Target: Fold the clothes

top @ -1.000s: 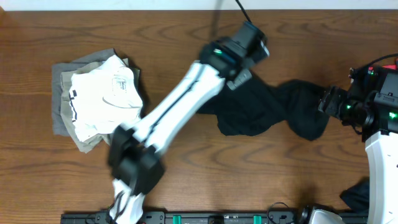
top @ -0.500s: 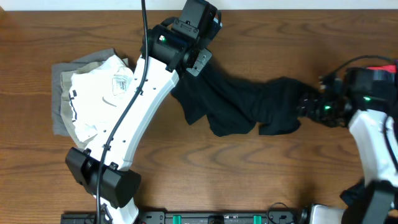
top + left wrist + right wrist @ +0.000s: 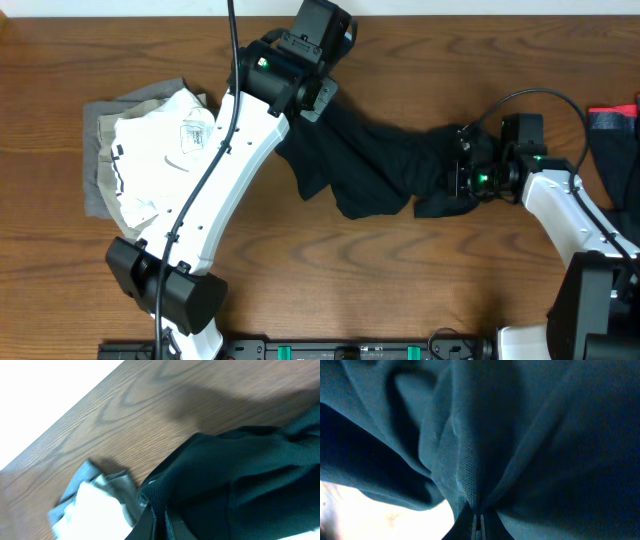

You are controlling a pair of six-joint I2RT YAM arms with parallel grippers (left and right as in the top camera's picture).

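A black shirt (image 3: pixel 380 165) lies in a rumpled band across the wooden counter (image 3: pixel 400 285), bunched so its shape is hard to make out. The right end effector (image 3: pixel 462 174) is clamped tight on one end. At left, a white garment (image 3: pixel 165 150) with an unreadable print tops a grey-tan piece (image 3: pixel 95 165). Farther back, the left end effector (image 3: pixel 318 102) pinches the shirt's other end. A red-banded piece (image 3: pixel 612 116) is cut off at right.

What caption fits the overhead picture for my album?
The left arm and right arm grip a crumpled black shirt beside stacked clothes.
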